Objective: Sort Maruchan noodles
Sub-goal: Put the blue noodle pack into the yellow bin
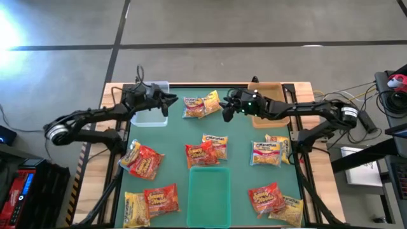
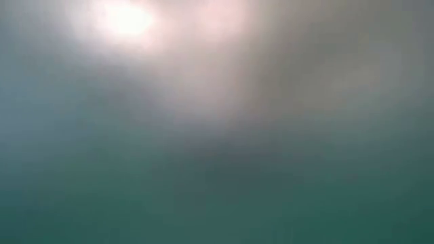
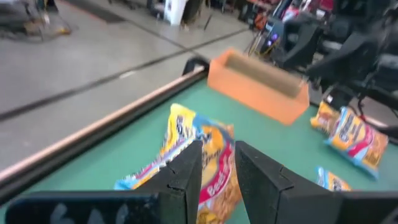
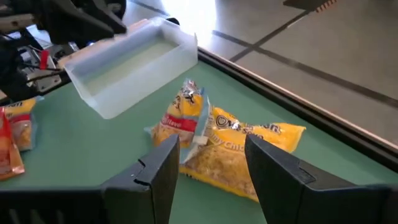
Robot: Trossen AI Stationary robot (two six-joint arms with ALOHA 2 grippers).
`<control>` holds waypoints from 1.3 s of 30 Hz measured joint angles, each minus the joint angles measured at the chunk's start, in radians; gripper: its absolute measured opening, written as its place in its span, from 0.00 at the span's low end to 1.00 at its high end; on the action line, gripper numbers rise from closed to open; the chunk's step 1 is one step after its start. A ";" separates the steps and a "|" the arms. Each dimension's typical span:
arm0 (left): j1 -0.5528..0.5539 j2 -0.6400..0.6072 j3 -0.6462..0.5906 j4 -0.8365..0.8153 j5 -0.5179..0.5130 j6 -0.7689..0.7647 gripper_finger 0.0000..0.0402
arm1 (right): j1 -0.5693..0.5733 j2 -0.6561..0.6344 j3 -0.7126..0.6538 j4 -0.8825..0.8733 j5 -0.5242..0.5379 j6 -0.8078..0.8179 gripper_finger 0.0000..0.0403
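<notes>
Maruchan noodles: approx a dozen packets spread over the green table (image 1: 172, 137). Two overlapping packets (image 1: 201, 105) sit near the far edge, betw. both arms: one pale w/ red label, one yellow.

Left hand (image 1: 168, 100) hovers just beside that pair on its left, over the clear tray (image 1: 150, 116); fingers (image 3: 186, 177) slightly apart, nothing clamped, packets visible through the gap.

Right hand (image 1: 226, 108) just right of the same pair, fingers (image 4: 155, 171) apart, empty, packets lying flat on the table beyond them. Brown tray (image 1: 267, 108) under the right arm.

Other packets: center pair (image 1: 206, 151), left red one (image 1: 143, 160), more along near edge. Green tray (image 1: 208, 194) near-center. Low view is a blur.
</notes>
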 joint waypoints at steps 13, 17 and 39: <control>-0.048 0.229 0.058 0.003 0.000 -0.010 0.20 | -0.083 0.192 0.175 -0.094 -0.186 0.107 0.43; -0.058 0.280 0.065 0.001 -0.001 -0.010 0.20 | -0.101 0.256 0.232 -0.117 -0.186 0.174 0.43; -0.109 0.446 0.130 0.006 -0.023 0.102 0.20 | -0.138 0.523 0.511 -0.356 -0.318 0.213 0.54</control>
